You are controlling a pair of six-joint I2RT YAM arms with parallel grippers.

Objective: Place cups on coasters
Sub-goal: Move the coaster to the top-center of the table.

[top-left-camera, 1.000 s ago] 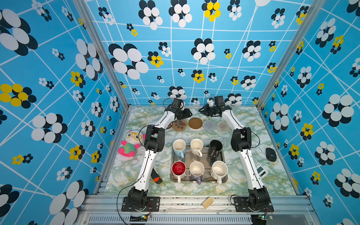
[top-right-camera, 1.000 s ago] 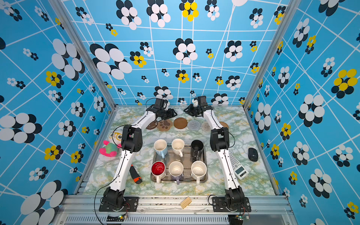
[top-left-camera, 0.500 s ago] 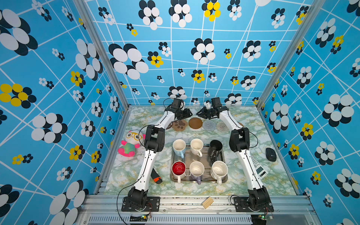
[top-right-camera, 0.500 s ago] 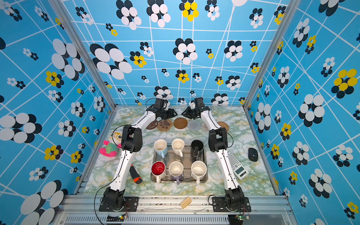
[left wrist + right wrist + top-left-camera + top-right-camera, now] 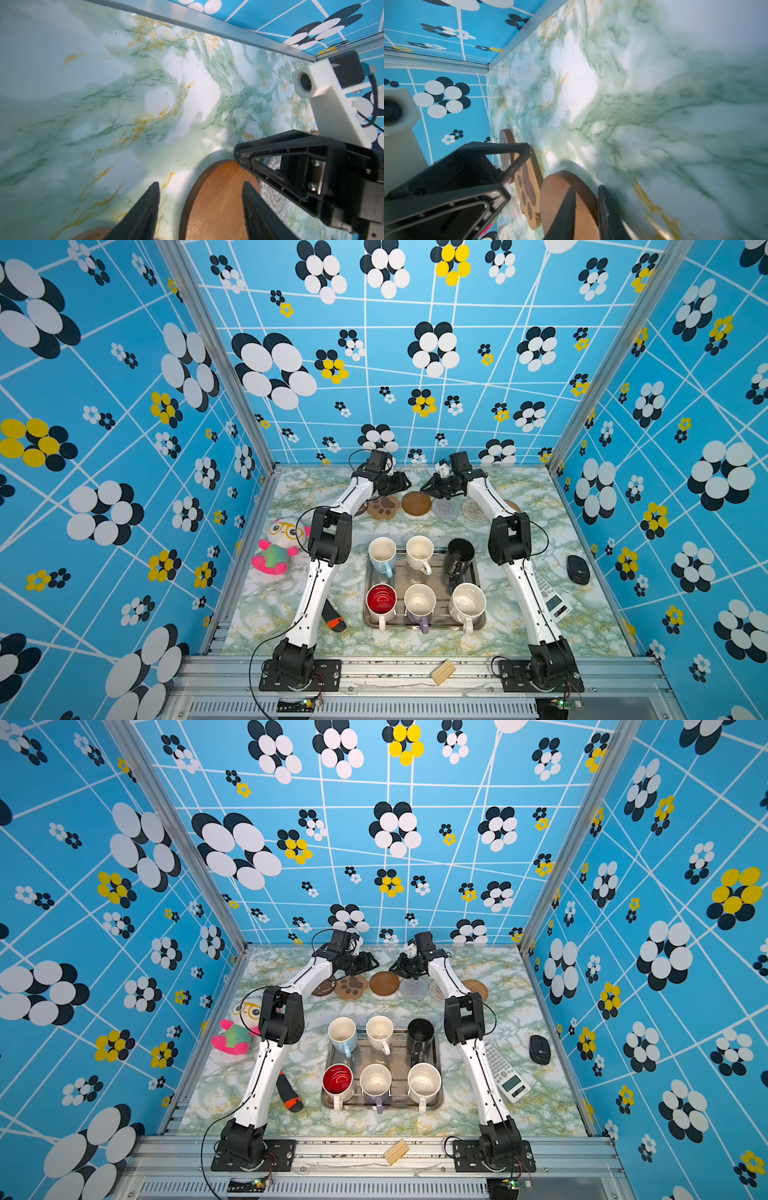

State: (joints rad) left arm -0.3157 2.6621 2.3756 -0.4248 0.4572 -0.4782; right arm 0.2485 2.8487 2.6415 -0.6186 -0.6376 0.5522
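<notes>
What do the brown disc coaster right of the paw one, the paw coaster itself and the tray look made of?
Brown disc coaster: probably wood, matte; fine grain and a darker rim show.
Paw coaster: cork or pressed board, apparently; tan, dull, darker printed pads.
Tray: metal, likely steel; grey and shiny.

No text can be read anywhere. Calculator (image 5: 505, 1073) at 4 o'clock on the table (image 5: 513, 986): key legends and display too small to make out. Mouse (image 5: 540, 1049) at 3 o'clock: small light mark, illegible.
</notes>
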